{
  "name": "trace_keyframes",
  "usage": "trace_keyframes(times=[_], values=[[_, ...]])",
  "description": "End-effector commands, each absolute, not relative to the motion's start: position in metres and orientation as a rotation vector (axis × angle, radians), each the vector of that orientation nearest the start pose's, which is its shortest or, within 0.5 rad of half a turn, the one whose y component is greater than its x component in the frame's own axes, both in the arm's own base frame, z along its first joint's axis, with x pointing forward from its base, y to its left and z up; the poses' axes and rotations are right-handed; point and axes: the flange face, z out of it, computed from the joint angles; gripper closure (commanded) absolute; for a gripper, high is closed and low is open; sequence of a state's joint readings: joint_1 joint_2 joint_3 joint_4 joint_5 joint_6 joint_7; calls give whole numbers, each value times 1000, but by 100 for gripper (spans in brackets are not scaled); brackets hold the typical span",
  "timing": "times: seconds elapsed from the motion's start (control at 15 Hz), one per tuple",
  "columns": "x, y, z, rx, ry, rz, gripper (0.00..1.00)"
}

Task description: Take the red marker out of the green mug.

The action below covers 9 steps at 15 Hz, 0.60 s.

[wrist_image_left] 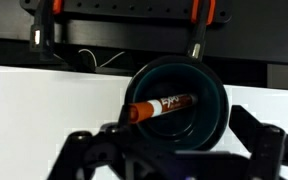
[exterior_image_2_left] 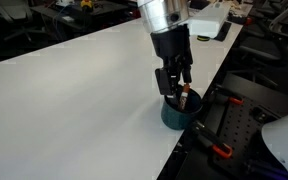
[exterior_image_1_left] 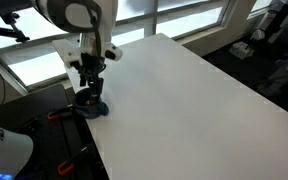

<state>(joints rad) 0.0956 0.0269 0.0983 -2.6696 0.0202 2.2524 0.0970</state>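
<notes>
Pincer (exterior_image_2_left: 179,90) hangs spread wide over the green mug (wrist_image_left: 216,110), gripping nothing, red marker (wrist_image_left: 164,105) leaning inside. Mug's near the surface (exterior_image_2_left: 74,100) edge, so a finger clipping the rim could knock it off.

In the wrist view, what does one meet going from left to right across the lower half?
A claw finger → mug → the other claw finger. The marker lies inside the mug, so it is left out.

Bright daylight from the windows (exterior_image_1_left: 44,62) glares off the white table (exterior_image_1_left: 204,90); wrist foreground blurred.
</notes>
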Motion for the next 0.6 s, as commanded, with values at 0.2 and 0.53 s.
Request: trace_keyframes(times=[0.2, 0.53], values=[[350, 67, 203, -3148, -91, 674, 0], [344, 63, 196, -3143, -80, 697, 0]])
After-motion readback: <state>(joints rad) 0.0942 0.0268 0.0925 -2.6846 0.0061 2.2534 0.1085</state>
